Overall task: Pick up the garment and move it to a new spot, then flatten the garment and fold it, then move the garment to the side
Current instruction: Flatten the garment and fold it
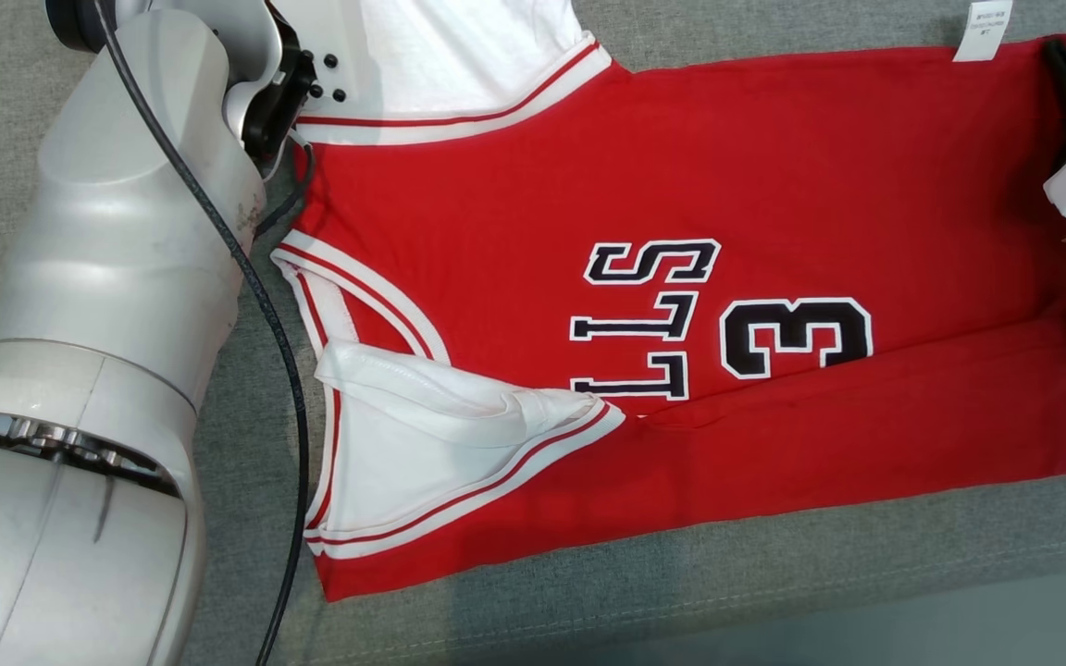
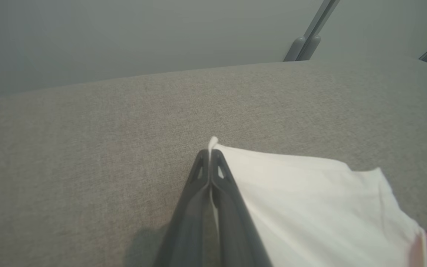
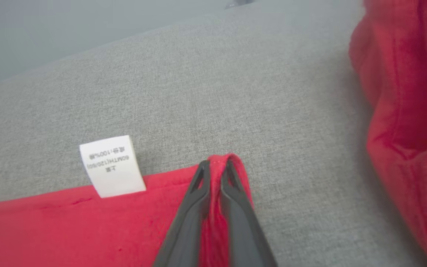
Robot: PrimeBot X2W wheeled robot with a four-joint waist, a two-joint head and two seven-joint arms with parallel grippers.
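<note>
The garment is a red basketball jersey with white trim and black lettering, lying spread on a grey cushion with its lower edge folded up. My left gripper is shut on a corner of the garment's white fabric at the far left end. My right gripper is shut on a pinched corner of the red hem. In the head view the right gripper sits at the garment's far right corner. A lifted red fold hangs to its right.
The grey fabric cushion carries the garment, and its front seam runs along the lower right. A white care label sticks out at the far hem. My pale left forearm with a black cable covers the left side. Metal legs stand beyond the cushion.
</note>
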